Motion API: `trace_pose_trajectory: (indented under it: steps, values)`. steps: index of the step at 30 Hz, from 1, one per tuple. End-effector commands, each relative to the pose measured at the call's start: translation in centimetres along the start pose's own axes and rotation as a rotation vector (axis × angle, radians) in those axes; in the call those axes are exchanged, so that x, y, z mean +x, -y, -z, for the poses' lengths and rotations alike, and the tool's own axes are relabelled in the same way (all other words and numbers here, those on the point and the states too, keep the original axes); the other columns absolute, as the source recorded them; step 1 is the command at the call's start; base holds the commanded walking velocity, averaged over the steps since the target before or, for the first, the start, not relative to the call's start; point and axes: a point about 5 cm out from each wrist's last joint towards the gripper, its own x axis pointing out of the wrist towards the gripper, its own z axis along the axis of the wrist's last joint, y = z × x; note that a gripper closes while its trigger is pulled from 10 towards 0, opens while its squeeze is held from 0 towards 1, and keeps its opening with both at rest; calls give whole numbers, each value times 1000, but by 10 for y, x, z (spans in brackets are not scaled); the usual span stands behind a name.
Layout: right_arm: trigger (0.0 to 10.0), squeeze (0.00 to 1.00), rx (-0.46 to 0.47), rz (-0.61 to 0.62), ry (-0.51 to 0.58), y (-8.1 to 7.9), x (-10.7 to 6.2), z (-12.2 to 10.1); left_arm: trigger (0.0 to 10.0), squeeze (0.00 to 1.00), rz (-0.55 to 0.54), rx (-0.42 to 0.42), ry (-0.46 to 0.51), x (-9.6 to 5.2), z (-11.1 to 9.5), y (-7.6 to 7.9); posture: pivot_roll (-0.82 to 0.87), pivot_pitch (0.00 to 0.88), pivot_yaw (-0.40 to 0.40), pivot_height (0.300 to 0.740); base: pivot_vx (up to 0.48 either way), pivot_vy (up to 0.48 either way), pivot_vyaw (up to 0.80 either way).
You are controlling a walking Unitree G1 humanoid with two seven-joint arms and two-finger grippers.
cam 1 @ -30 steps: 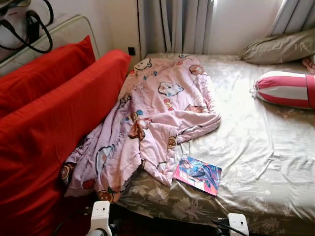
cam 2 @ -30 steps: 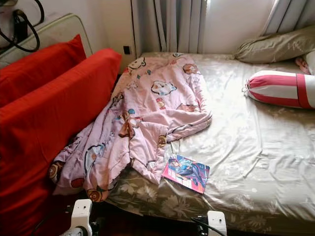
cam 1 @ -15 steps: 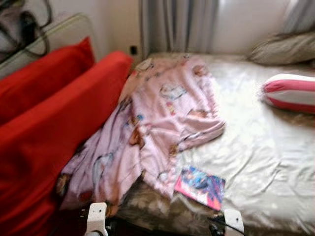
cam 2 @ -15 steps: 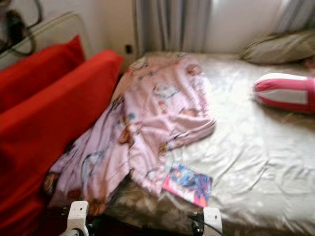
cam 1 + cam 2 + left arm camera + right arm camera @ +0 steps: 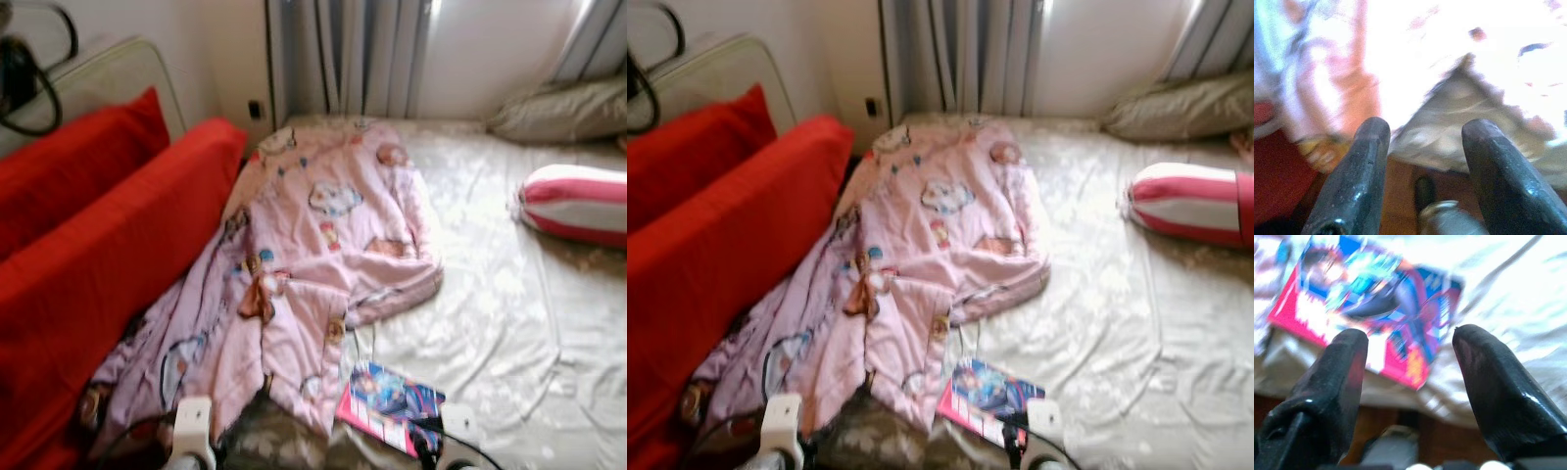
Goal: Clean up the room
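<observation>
You see a bed [image 5: 509,323] w/ a pink cartoon blanket [image 5: 313,264] crumpled on its left half. A comic book [image 5: 390,409] lies at the near edge, right of the blanket. Your right gripper [image 5: 1408,364] hovers near it, fingers wide; left gripper [image 5: 1422,147] also spread, holding nothing.

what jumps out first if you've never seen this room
The rumpled pink cartoon blanket sprawls across the bed's left side, spilling toward the big red cushions beside it. A bright comic book lies at the bed's near edge, with the open right gripper aimed at it.
</observation>
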Motion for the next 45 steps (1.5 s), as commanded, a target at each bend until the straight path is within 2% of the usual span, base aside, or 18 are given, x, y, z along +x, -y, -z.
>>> trace_pose_trajectory:
  steps: [1, 4, 5, 7, 9, 11, 13, 16, 22, 26, 32, 36, 40, 45]
  values:
    - [10000, 0, 3, -27, 51, -5, 2, -8, 10000, 0, -8, -13, -10, -5, 11, -6, 40, 34, 12, 740, 0, 0, 0]
    - [10000, 0, 36, -36, 158, -6, 4, -27, 10000, 0, 4, -26, 38, -6, 8, -5, 37, 34, 12, 740, 0, 0, 0]
    - [10000, 0, 43, -41, 178, -6, 4, -30, 10000, 0, 14, -24, 93, -2, -6, -4, 34, 33, 12, 740, 0, 0, 0]
    - [10000, 0, 32, -72, 241, -10, 5, -40, 10000, 0, 43, -14, 298, 4, -56, 0, 24, 30, 13, 740, 0, 0, 0]
    - [10000, 0, 24, -113, 342, -18, 4, -56, 10000, 0, 48, -4, 421, 0, -73, 2, 29, 25, 9, 740, 0, 0, 0]
    - [10000, 0, 24, -118, 361, -20, 4, -59, 10000, 0, 52, 5, 444, -1, -76, 3, 28, 22, 8, 740, 0, 0, 0]
    - [10000, 0, 11, -133, 445, -29, 1, -67, 10000, 0, 54, -10, 528, -6, -87, 5, 26, 12, 7, 740, 0, 0, 0]
    - [10000, 0, 21, -142, 519, -34, -3, -73, 10000, 0, 65, 12, 565, -10, -87, 3, 25, 2, 11, 740, 0, 0, 0]
    - [10000, 0, 4, -139, 605, -31, -11, -79, 10000, 0, 76, 43, 624, -20, -92, -5, 19, 0, 10, 740, 0, 0, 0]
    - [10000, 0, -34, -133, 568, -30, -10, -72, 10000, 0, 74, 38, 627, -16, -100, -3, 25, 0, 5, 740, 0, 0, 0]
    - [10000, 0, -30, -95, 558, -27, -8, -75, 10000, 0, 97, 35, 643, -14, -107, 7, 16, 0, 5, 740, 0, 0, 0]
    - [10000, 0, -9, -41, 546, -21, -7, -78, 10000, 0, 113, 34, 654, -16, -111, 12, 17, 0, 6, 711, 0, 0, 0]
    - [10000, 0, -40, -65, 552, -26, -8, -81, 10000, 0, 114, 50, 646, -16, -113, 10, 23, 0, -2, 681, 0, 0, 0]
    - [10000, 0, -28, -73, 581, -29, -10, -84, 10000, 0, 106, 54, 651, -17, -114, 6, 25, 1, 1, 651, 0, 0, 0]
